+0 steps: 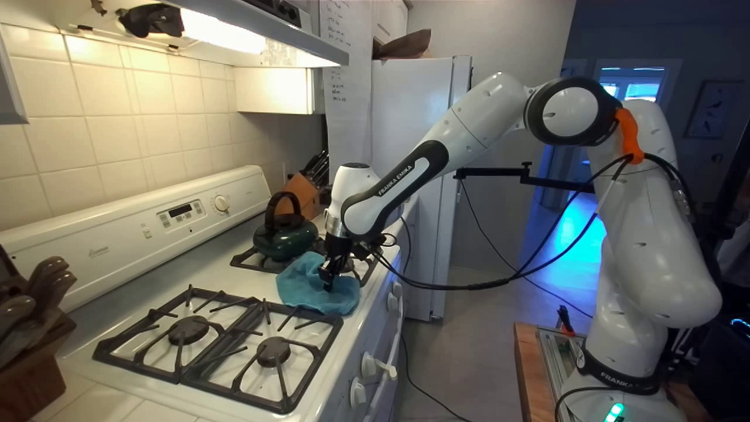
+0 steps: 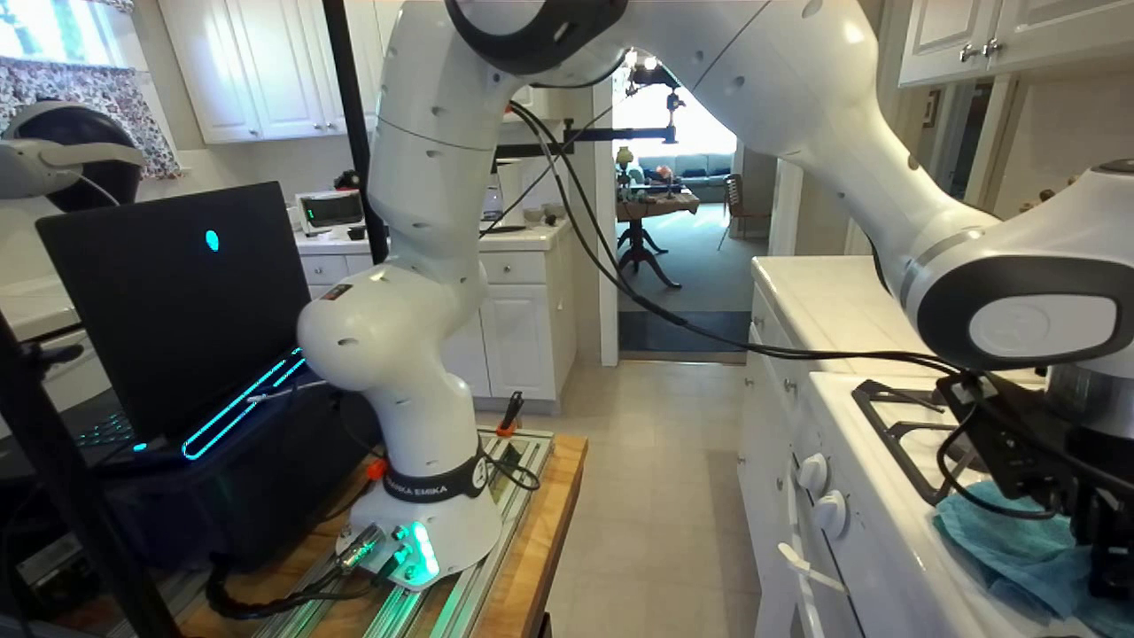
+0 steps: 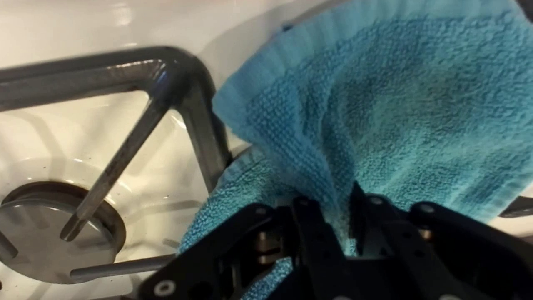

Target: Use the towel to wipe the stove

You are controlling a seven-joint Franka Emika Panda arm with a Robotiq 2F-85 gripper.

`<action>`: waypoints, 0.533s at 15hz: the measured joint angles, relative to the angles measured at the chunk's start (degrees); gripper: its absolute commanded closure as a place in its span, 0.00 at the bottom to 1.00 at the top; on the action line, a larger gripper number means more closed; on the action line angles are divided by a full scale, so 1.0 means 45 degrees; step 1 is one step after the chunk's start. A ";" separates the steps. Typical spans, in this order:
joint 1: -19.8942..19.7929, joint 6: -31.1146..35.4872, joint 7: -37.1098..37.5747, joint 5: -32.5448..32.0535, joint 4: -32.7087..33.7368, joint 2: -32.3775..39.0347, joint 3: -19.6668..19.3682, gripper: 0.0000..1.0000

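The blue towel point(image 1: 299, 282) lies bunched on the white stove top point(image 1: 217, 275), between the near and far burner grates. It also shows in an exterior view point(image 2: 1010, 540) and in the wrist view point(image 3: 424, 104). My gripper point(image 1: 329, 280) points down at the towel, and in the wrist view its fingers point(image 3: 335, 204) are shut on a raised fold of it. The rest of the towel spreads out around the fingers and overlaps a grate edge. The towel's underside is hidden.
The near grate point(image 1: 258, 308) has raised bars. A green kettle point(image 1: 285, 237) stands on the far grate. Knife blocks stand at the near left point(image 1: 35, 375) and behind the kettle point(image 1: 296, 196). The range hood point(image 1: 275, 35) hangs above. Knobs point(image 1: 368, 364) line the stove's front.
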 measured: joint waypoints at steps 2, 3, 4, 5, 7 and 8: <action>-0.0055 0.0000 -0.0110 0.0221 0.0000 -0.0109 0.0104 0.98; -0.0089 0.0000 -0.0217 0.0360 -0.0003 -0.0200 0.0148 0.98; -0.0131 0.0000 -0.0318 0.0486 -0.0006 -0.0300 0.0189 0.98; -0.0174 -0.0001 -0.0422 0.0616 -0.0017 -0.0408 0.0219 0.98; -0.0240 -0.0004 -0.0650 0.0906 -0.0096 -0.0701 0.0232 0.98; -0.0291 -0.0009 -0.0786 0.1067 -0.0160 -0.0884 0.0250 0.98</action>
